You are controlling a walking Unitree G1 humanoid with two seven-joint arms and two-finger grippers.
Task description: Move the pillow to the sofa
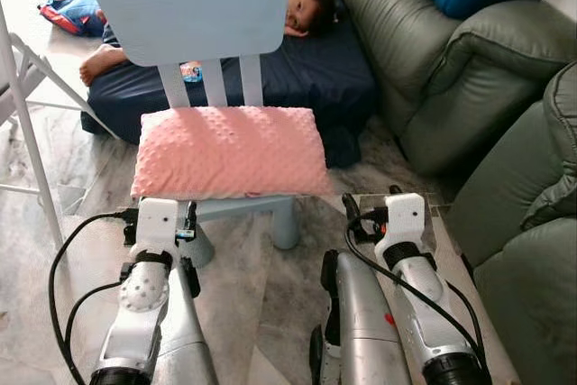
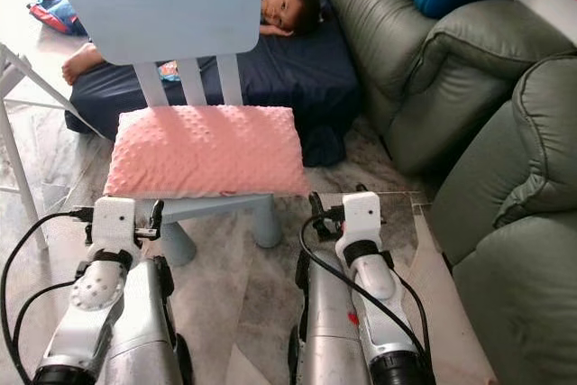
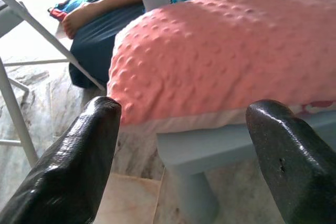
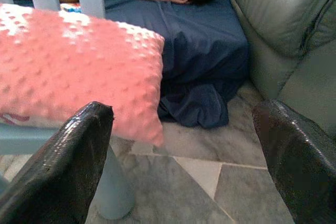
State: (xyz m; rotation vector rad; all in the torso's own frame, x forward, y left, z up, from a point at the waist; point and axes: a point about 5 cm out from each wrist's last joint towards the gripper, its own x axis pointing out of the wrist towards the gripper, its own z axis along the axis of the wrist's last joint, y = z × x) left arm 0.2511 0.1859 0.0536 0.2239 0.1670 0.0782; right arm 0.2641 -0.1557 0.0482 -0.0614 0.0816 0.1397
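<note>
Both grippers hang low before the chair, fingers spread wide and empty: the left gripper faces the pillow's near left corner, the right gripper its near right corner. Pink and dotted, the pillow lies flat on the seat. It looks soft and light, likely to sag, so pinching both near corners or short ends seems best. Green sofa stands to the right, cut off at the edge. A person lies on a mattress beyond, partly hidden by the chair.

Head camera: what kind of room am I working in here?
Most likely a home living room: a green leather sofa on the robot's right, a small blue chair carrying the pink pillow, and a person lying on a navy floor mattress.
</note>
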